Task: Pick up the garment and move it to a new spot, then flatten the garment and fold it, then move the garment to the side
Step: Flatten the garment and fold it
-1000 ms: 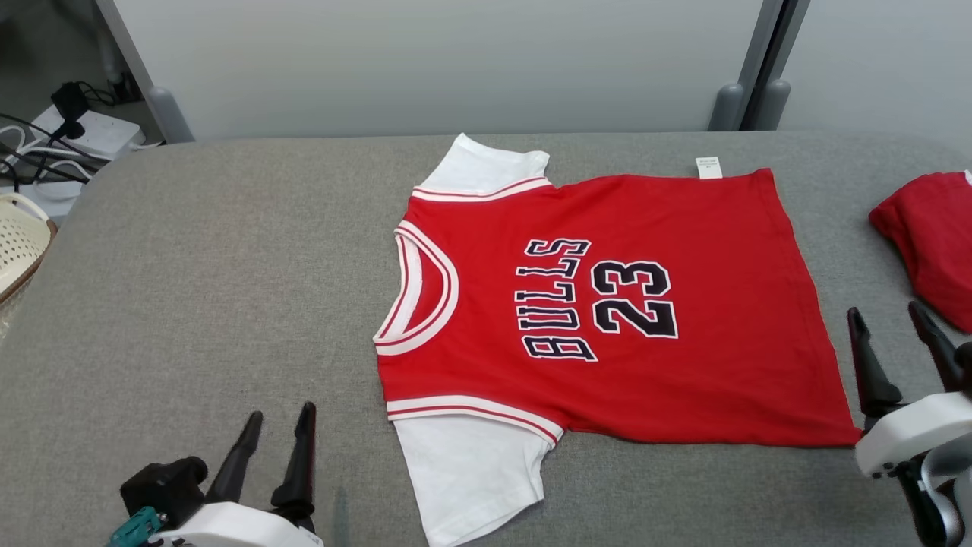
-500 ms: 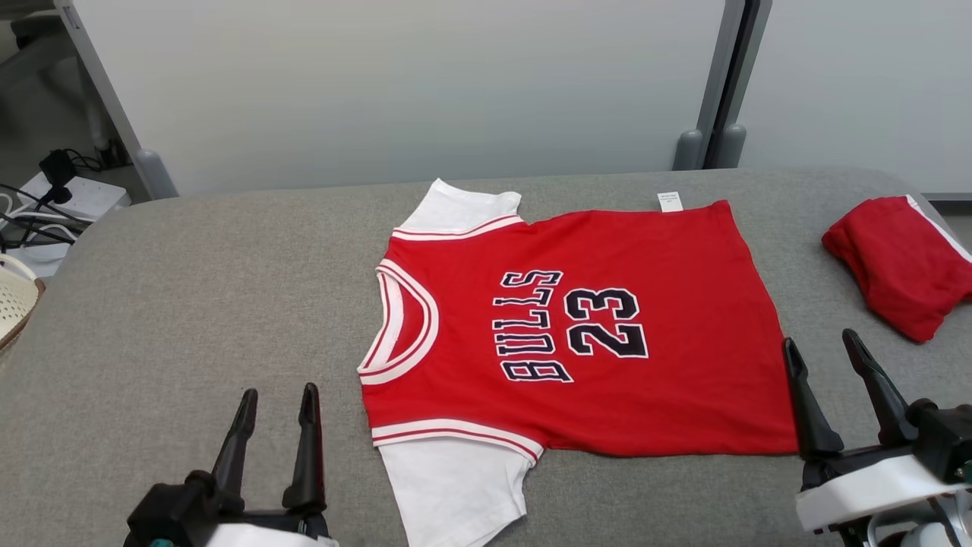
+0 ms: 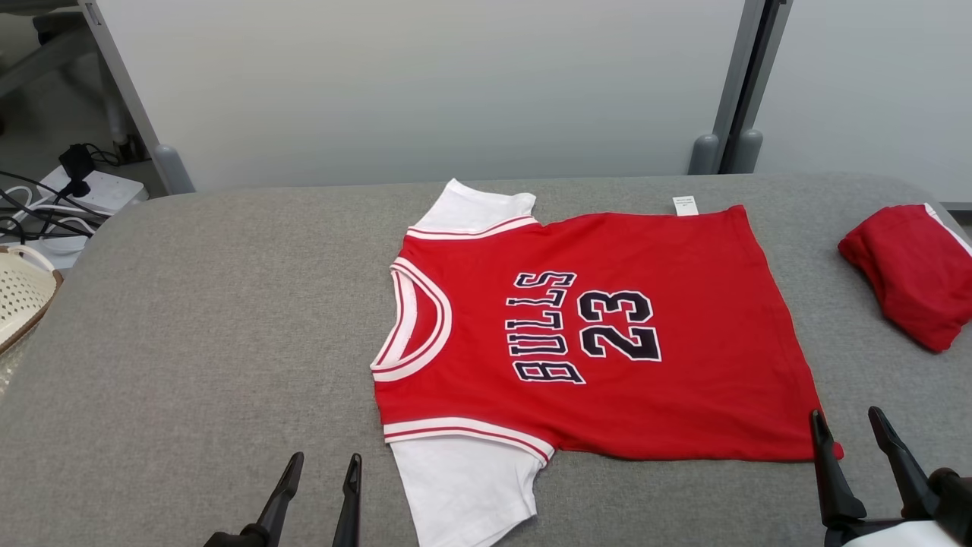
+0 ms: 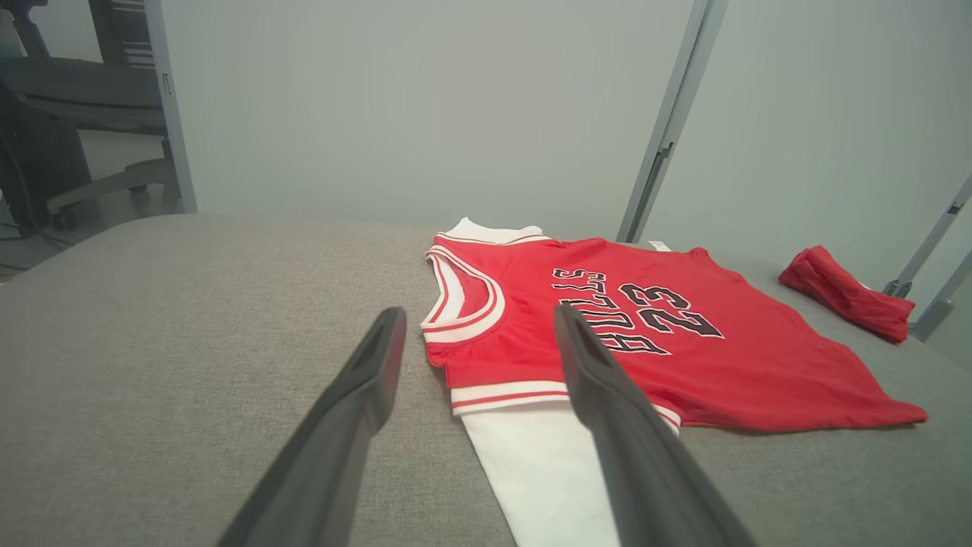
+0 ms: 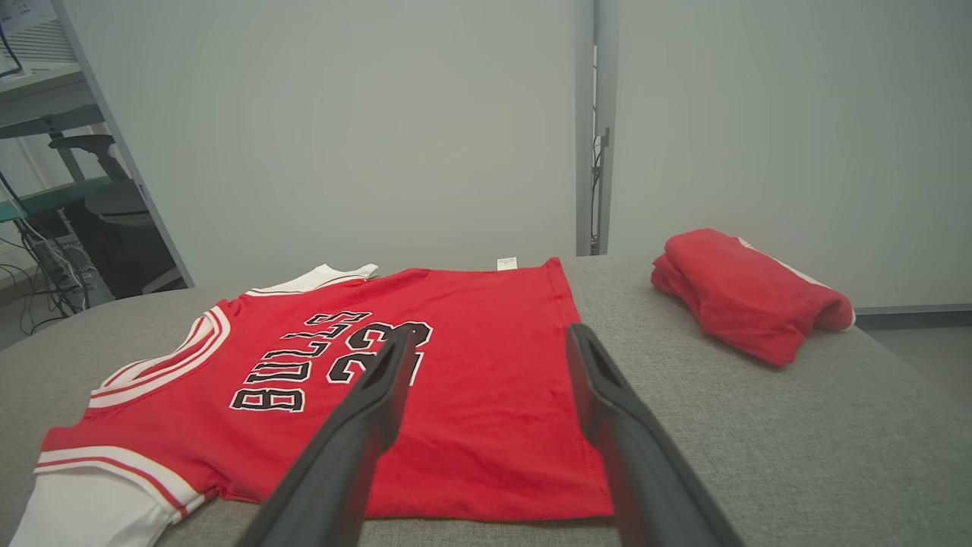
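I have the red jersey (image 3: 592, 334), soft cloth with white sleeves and "BULLS 23" printed in black, lying flat and face up in the middle of the grey fabric-covered table (image 3: 213, 319). Its collar points to my left and its hem to my right. One sleeve lies toward the far edge and the other toward the near edge. A small white label (image 3: 685, 205) sticks out at the far corner of the hem.

My right gripper (image 3: 844, 414) sits at the near right corner of the hem, with its long dark fingers angled up and away from me. In the right wrist view the fingers straddle the hem edge, one over red cloth and the other over bare table. The jaws are spread wide and hold nothing. I cannot tell whether a fingertip touches the cloth.

My left gripper (image 3: 325, 459) is low at the near edge, just to the left of the near sleeve, with its fingers pointing toward the far side. Its jaws are also wide and empty.

Well apart on the far right of the table lies a folded red garment (image 3: 907, 273). Off the table's left end I see a cream perforated basket (image 3: 23, 292) and a white power strip (image 3: 91, 190) with dark cables. A pale grey partition (image 3: 425, 83) stands behind the table.
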Robot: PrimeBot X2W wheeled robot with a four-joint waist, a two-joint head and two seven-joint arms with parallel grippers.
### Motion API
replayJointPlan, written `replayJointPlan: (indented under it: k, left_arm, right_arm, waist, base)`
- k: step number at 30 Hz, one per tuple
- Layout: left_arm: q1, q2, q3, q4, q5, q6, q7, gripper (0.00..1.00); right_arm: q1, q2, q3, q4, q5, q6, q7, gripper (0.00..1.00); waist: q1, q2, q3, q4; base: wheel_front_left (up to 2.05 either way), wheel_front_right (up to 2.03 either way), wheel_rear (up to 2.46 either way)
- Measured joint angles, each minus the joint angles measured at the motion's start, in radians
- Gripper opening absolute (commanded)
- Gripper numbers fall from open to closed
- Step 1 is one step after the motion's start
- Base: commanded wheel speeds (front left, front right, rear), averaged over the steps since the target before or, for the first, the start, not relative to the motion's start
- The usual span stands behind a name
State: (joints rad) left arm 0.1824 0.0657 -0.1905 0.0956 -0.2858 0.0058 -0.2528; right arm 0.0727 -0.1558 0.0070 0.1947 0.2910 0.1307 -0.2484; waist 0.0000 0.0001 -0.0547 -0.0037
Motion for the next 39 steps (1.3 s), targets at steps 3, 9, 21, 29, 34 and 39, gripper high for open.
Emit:
replayJointPlan:
  k: [3,9,21,29,34,39]
  left_arm:
    - [0.0,-0.009,0.012,-0.005,0.021,-0.003,0.0,1.0]
    - [0.0,-0.012,0.034,-0.025,0.049,-0.003,0.0,1.0]
    - [0.0,-0.013,0.015,-0.007,0.022,0.0,0.0,1.0]
    - [-0.025,-0.012,-0.158,0.258,-0.23,0.051,0.133,1.0]
    - [-0.115,-0.013,-0.27,0.309,-0.344,0.098,0.2,1.0]
    - [-0.17,-0.015,-0.351,0.377,-0.394,0.129,0.217,1.0]
  right_arm:
    - [0.006,0.006,-0.005,-0.007,-0.005,0.0,0.0,1.0]
    - [0.01,0.007,-0.013,-0.024,-0.019,0.0,0.0,1.0]
    - [0.022,0.012,-0.013,-0.042,-0.02,0.0,0.0,1.0]
    - [0.024,0.012,-0.023,-0.056,-0.021,0.0,0.0,1.0]
    - [0.023,0.01,-0.019,-0.061,-0.021,0.0,0.0,1.0]
    - [0.017,-0.003,-0.016,-0.061,-0.021,0.0,0.0,1.0]
  waist:
    - [0.0,0.0,0.003,0.007]
    - [0.0,-0.0001,0.005,0.012]
    - [0.0,0.0,0.0,0.007]
    - [0.0,0.0,0.019,0.009]
    - [0.0,0.0,0.046,0.004]
    - [0.0,0.0,0.071,-0.005]
  base:
    - [0.0,0.0,0.0]
    - [0.0,0.0,0.0]
    - [0.0,0.0,0.0]
    - [0.0,0.0,0.0]
    - [0.0,0.0,0.0]
    - [0.0,0.0,0.0]
